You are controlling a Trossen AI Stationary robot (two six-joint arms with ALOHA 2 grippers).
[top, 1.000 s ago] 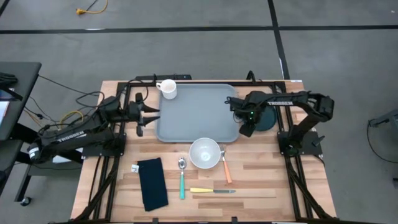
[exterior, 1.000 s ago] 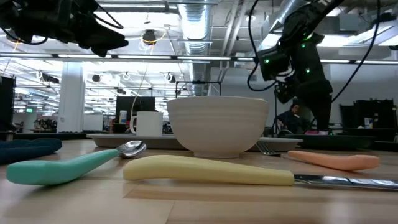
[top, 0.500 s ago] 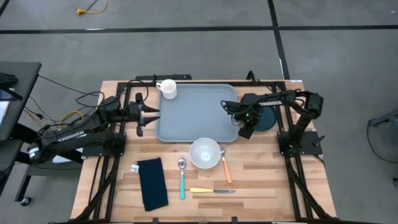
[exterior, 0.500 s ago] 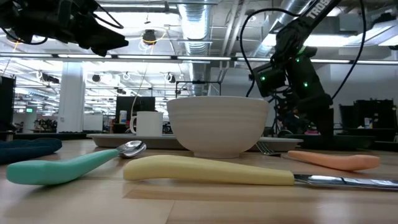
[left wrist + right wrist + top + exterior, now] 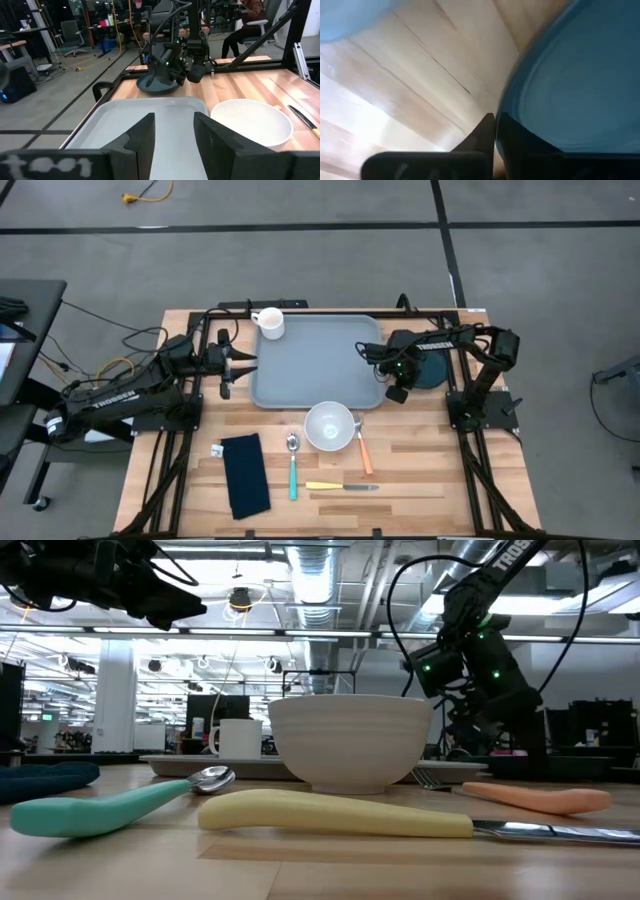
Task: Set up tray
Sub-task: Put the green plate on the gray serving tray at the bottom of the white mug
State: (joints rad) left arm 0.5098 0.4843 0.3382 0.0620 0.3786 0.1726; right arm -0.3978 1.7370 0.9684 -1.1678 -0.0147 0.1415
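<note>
The light grey-blue tray [image 5: 315, 365] lies in the middle of the table with a white mug [image 5: 270, 323] on its far left corner. A dark blue round plate [image 5: 432, 370] lies on the wood just right of the tray. My right gripper [image 5: 398, 390] is down at the plate's near-left rim, shut on it. My left gripper [image 5: 236, 368] hovers open over the tray's left edge; in the left wrist view nothing is between its fingers [image 5: 146, 134]. My right gripper has the plate's rim [image 5: 506, 131] on the side toward the tray. One fingertip [image 5: 487, 129] lies against the rim's outer edge; the other is on the rim's inner side. The fingers come from above, slanting down. The plate still looks flat on the table.
Near the tray's front edge stands a white bowl [image 5: 330, 426]. An orange-handled fork [image 5: 363, 452], a teal-handled spoon [image 5: 292, 470], a yellow-handled knife [image 5: 340, 486] and a folded navy napkin [image 5: 245, 476] lie toward the near edge. A person [image 5: 247, 20] sits beyond the table.
My right gripper has come down and a little toward the tray, onto the plate's rim. The plate and the left arm have stayed where they were.
</note>
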